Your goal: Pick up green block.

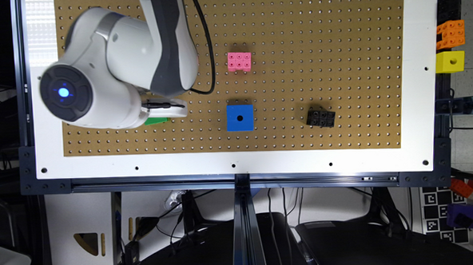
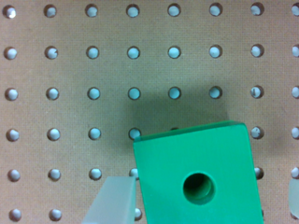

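Pegboard (image 2: pixel 70 70) underneath, and the pincer (image 2: pixel 201 200) sits spread wide around the green block (image 2: pixel 196 177), one finger (image 2: pixel 114 200) just beside it, looks lined up for a squeeze.

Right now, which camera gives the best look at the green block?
The wrist view: the green block is close up, its round hole plain. In the exterior view only a green sliver peeks from under the arm.
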